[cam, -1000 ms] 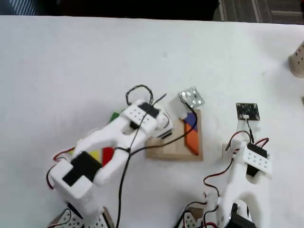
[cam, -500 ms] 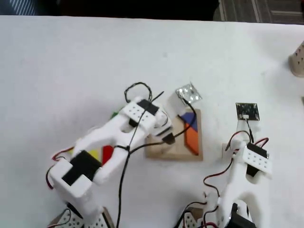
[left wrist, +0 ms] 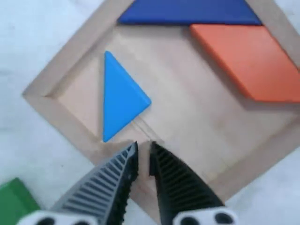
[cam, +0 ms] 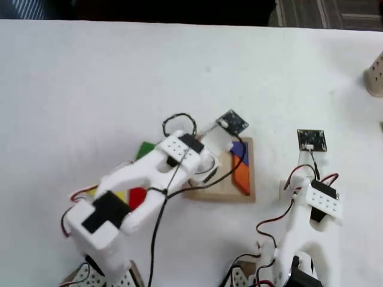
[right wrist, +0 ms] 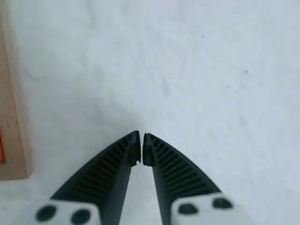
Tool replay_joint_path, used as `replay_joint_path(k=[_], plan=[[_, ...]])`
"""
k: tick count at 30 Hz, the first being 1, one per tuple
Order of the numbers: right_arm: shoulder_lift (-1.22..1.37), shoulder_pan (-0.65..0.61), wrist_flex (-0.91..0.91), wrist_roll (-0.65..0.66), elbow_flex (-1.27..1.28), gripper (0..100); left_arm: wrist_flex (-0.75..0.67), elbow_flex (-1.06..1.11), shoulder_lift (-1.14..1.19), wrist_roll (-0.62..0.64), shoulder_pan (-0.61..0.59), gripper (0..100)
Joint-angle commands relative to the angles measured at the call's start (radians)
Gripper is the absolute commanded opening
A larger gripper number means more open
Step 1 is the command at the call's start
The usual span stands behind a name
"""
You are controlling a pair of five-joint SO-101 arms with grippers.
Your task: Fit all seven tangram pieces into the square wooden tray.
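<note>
The square wooden tray (left wrist: 61, 117) (cam: 206, 190) holds a light blue triangle (left wrist: 121, 96), a dark blue triangle (left wrist: 187, 11) (cam: 240, 147) and an orange parallelogram (left wrist: 248, 61) (cam: 242, 170). My left gripper (left wrist: 143, 152) hovers shut over the tray's left rim, just beside the light blue triangle, with nothing between its fingers. A green piece (cam: 145, 149) (left wrist: 14, 201) lies on the table left of the tray. Yellow (cam: 121, 195) and red (cam: 136, 195) pieces peek out under the left arm (cam: 149, 173). My right gripper (right wrist: 140, 145) is shut and empty over bare table right of the tray (right wrist: 11, 117).
The right arm (cam: 311, 206) stands folded at the front right, with its camera board (cam: 312, 140) beside the tray. A pale object (cam: 375, 75) sits at the far right edge. White table stretches open behind and to the left.
The left arm's wrist has turned and shifted slightly over the tray, uncovering more of the green piece. The right arm has kept still.
</note>
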Motion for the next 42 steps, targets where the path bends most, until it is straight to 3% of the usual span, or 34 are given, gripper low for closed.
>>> replay_joint_path(k=[1,16,20,33,42], plan=[[-0.03,-0.01,0.004,0.011,-0.005,2.1,0.026,-0.12,0.05,0.015,0.012,4],[-0.031,-0.01,0.005,0.012,-0.005,2.1,0.037,-0.339,0.196,0.017,-0.084,2],[-0.031,-0.01,0.005,0.012,-0.005,2.1,0.041,-0.379,0.225,0.094,-0.093,2],[-0.031,-0.01,0.005,0.012,-0.005,2.1,0.163,-0.387,0.101,0.121,-0.087,2],[-0.031,-0.03,0.005,0.012,-0.005,2.0,-0.011,-0.272,0.054,0.123,0.012,2]])
